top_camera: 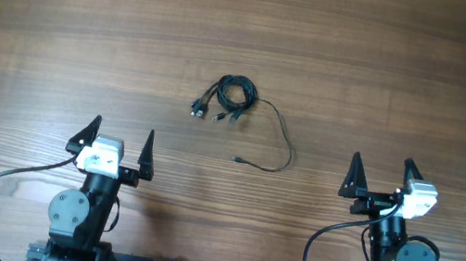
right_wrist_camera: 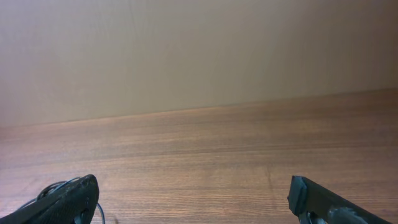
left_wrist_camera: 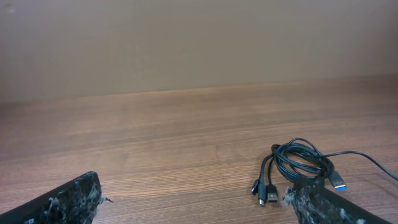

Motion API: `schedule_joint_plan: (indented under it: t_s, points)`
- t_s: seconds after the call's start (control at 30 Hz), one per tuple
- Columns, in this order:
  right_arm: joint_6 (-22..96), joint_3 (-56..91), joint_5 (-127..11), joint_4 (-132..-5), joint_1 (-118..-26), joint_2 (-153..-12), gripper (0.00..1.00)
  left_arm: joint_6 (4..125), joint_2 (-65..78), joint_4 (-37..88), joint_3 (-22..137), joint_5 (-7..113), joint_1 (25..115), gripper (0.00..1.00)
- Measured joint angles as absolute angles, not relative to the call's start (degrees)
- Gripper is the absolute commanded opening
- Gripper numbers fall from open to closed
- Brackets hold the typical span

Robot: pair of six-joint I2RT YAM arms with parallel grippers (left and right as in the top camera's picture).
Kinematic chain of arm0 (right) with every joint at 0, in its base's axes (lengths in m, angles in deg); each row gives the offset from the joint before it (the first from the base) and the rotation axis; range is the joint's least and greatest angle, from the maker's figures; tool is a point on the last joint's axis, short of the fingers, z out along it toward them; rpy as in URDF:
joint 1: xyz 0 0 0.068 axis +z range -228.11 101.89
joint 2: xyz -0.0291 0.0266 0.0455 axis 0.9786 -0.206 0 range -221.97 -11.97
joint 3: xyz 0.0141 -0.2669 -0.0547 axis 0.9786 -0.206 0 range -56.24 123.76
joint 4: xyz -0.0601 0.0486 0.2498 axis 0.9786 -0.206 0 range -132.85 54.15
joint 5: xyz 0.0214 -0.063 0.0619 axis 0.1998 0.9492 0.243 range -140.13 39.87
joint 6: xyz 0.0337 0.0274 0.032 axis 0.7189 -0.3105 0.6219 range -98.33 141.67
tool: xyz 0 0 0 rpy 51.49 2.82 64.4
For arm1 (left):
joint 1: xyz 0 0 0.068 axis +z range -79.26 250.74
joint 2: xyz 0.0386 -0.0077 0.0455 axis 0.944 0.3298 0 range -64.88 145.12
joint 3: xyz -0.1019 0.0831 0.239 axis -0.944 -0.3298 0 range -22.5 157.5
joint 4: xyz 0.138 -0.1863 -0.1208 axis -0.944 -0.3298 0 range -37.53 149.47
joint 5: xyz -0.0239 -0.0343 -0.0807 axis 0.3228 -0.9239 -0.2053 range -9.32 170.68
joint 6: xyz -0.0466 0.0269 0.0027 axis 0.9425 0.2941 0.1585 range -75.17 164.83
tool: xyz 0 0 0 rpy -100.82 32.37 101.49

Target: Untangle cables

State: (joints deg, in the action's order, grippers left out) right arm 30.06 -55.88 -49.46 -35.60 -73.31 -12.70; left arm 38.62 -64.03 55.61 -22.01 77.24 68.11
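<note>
Thin black tangled cables [top_camera: 235,96] lie coiled on the brown wooden counter [top_camera: 43,26]. The left gripper [top_camera: 122,134] at their eight o'clock and the right gripper [top_camera: 381,165] at four o'clock gape wide, empty.

Wooden table [top_camera: 63,19], beige wall [left_wrist_camera: 186,43]

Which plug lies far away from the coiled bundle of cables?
The plug at the end of the single loose strand, lying alone; the other plugs cluster right beside the coil.
</note>
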Motion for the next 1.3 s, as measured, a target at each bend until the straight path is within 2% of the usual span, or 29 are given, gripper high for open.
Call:
schedule_joint_plan:
  t_s: [1.3]
  points:
    - [30.1, -55.9, -49.5, -35.6, -73.3, -12.7, 1.0, 38.6, -64.0, 55.6, -22.0, 77.2, 68.1, 1.0]
